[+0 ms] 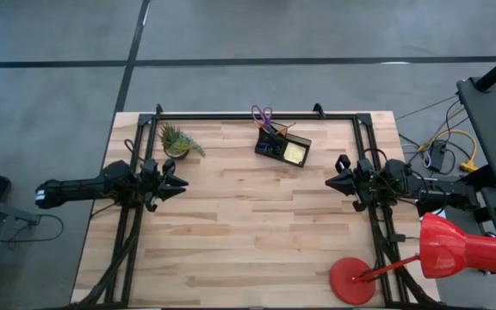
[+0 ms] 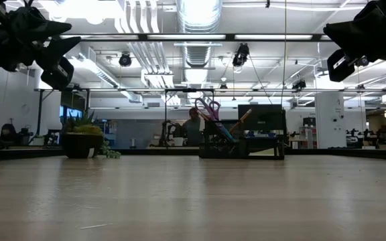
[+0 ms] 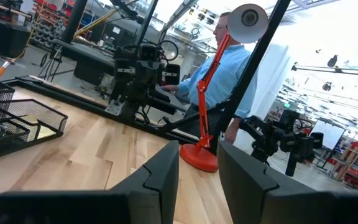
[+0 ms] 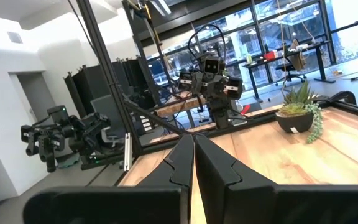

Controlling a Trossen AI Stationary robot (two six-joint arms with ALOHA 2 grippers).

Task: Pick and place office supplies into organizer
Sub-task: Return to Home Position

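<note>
**A:** Where have the supplies ended up?

**B:** In the organizer (image 1: pixel 282 146), at the far edge of the worktop (image 1: pixel 248 241), about midway along it. The purple scissors (image 1: pixel 263 114) stand handles-up in its taller section, which suits long things. The yellow sticky-note pad (image 1: pixel 295 153) lies flat in a low tray.

**A:** Anything left to pick up?

**B:** I can see no supplies lying loose, so I judge the sorting done.

**A:** And the arms?

**B:** The left gripper (image 1: pixel 179 184) hangs over the left side, near the potted plant (image 1: pixel 177 142). Its fingers are parted by a modest gap, with nothing between them. The right gripper (image 1: pixel 331 182) faces it from the right side, its fingers pressed together and also empty. Both are well apart from the organizer, which looks like a rest pose that leaves the middle free.

**A:** The lamp?

**B:** The red lamp (image 1: pixel 455 245) stands at the near right corner, out of the way.
</note>
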